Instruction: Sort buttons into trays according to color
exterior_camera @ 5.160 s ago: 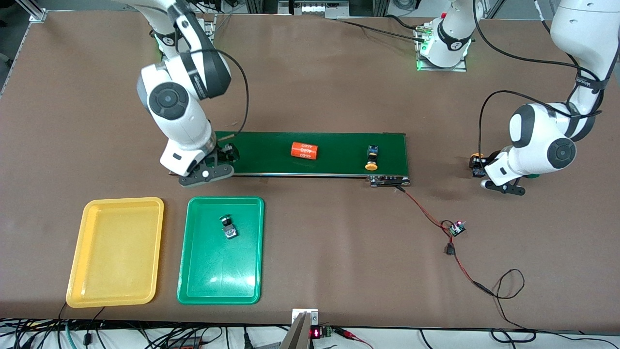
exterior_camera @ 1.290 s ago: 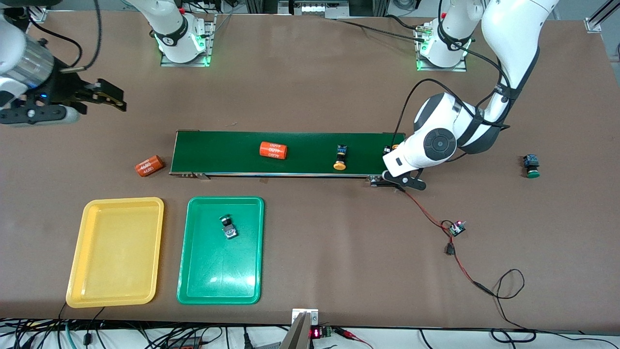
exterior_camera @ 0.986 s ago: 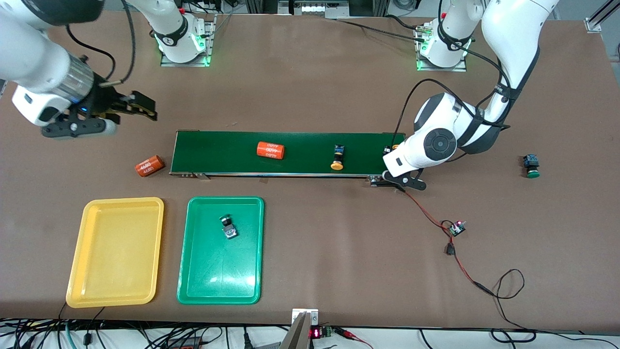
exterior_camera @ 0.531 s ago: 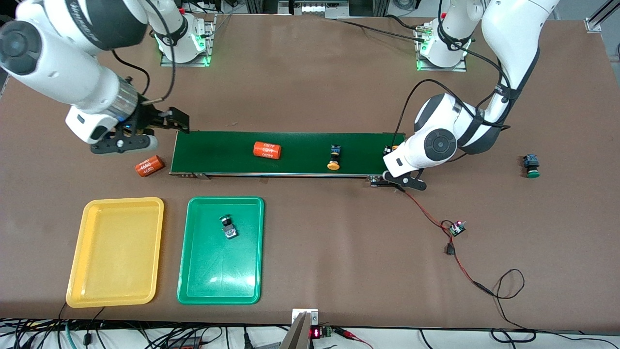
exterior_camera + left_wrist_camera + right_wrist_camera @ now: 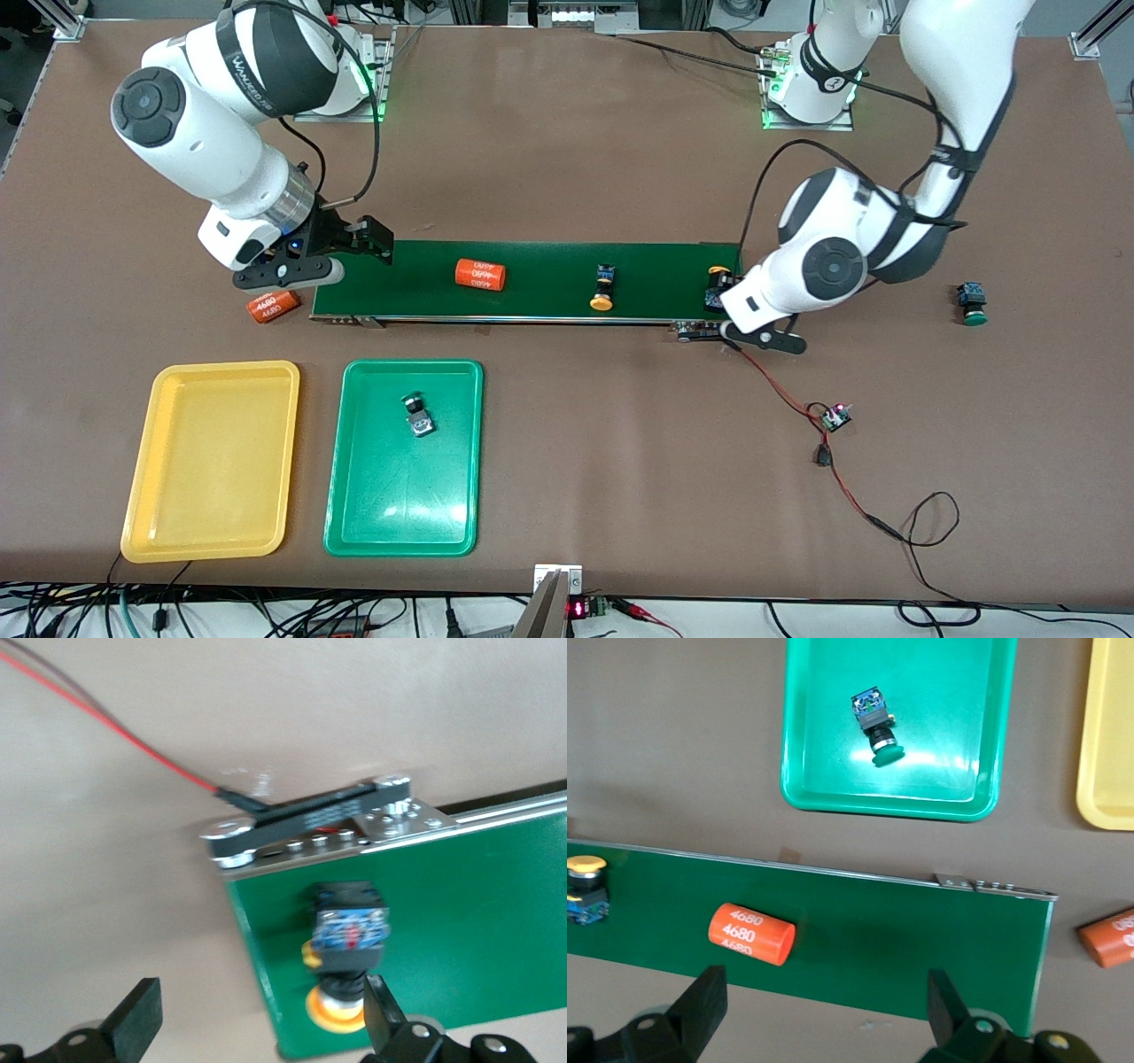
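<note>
Looking down from the front camera, with the conveyor belt point(image 5: 532, 266) as the middle of the clock. The left gripper point(image 5: 257, 1028) is over the belt's 3 o'clock end, with its pincer spread wide and gripping nothing. One yellow-capped button point(image 5: 719, 285) lies on its side on the belt there, below the gripper; I can't tell if one finger touches it.

The right gripper point(image 5: 824, 1005) hovers over the belt's 9 o'clock end, pincer wide too and empty.

A second yellow-capped button point(image 5: 602, 289) lies on the belt at about 3 o'clock of centre, and an orange 4680 cylinder point(image 5: 480, 275) lies on it toward 9 o'clock. Another 4680 cylinder point(image 5: 270, 306) is on the table just off the 9 o'clock end.

The green tray point(image 5: 399, 505) sits at about 7 o'clock, with one green-capped button point(image 5: 416, 415) lying in it. The yellow tray point(image 5: 213, 470) is beside it toward 8 o'clock. The other green-capped button point(image 5: 970, 303) sits on the bare table point(image 5: 567, 133) well out at 3 o'clock. A small circuit board point(image 5: 834, 416) with red and black wires lies around 4 o'clock.
</note>
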`<action>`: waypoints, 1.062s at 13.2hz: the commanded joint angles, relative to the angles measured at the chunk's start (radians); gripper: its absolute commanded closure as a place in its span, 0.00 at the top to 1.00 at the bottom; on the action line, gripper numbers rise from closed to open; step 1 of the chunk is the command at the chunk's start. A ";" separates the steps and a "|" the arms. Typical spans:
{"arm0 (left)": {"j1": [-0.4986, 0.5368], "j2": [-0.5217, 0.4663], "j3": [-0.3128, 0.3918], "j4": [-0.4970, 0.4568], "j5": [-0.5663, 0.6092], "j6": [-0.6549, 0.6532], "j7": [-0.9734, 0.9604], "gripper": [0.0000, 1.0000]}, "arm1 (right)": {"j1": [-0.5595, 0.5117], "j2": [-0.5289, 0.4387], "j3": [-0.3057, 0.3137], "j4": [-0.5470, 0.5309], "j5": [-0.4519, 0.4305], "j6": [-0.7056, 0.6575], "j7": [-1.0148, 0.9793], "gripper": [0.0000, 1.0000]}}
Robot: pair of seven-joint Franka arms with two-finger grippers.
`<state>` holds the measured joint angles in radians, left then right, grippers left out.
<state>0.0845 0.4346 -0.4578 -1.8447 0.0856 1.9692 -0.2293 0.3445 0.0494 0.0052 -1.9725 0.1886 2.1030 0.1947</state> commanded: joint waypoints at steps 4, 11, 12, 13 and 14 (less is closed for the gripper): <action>0.198 -0.004 0.004 0.061 0.005 -0.105 -0.008 1.00 | -0.002 -0.221 0.036 -0.287 0.048 0.178 0.042 1.00; 0.418 0.085 0.050 0.064 0.016 -0.116 0.040 1.00 | -0.016 -0.250 0.179 -0.353 0.043 0.227 0.206 1.00; 0.440 0.107 0.057 0.087 0.026 -0.115 0.072 1.00 | -0.016 -0.249 0.186 -0.353 0.035 0.200 0.219 1.00; 0.452 0.127 0.057 0.116 0.036 -0.119 0.115 1.00 | -0.016 -0.249 0.191 -0.353 0.020 0.174 0.245 1.00; 0.465 0.137 0.060 0.130 0.036 -0.119 0.180 1.00 | -0.016 -0.249 0.193 -0.353 -0.024 0.148 0.279 1.00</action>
<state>0.5328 0.5315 -0.3889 -1.7794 0.0943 1.8677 -0.1302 0.3425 -0.1823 0.1827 -2.3129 0.2089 2.2902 0.4182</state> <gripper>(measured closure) 0.000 0.000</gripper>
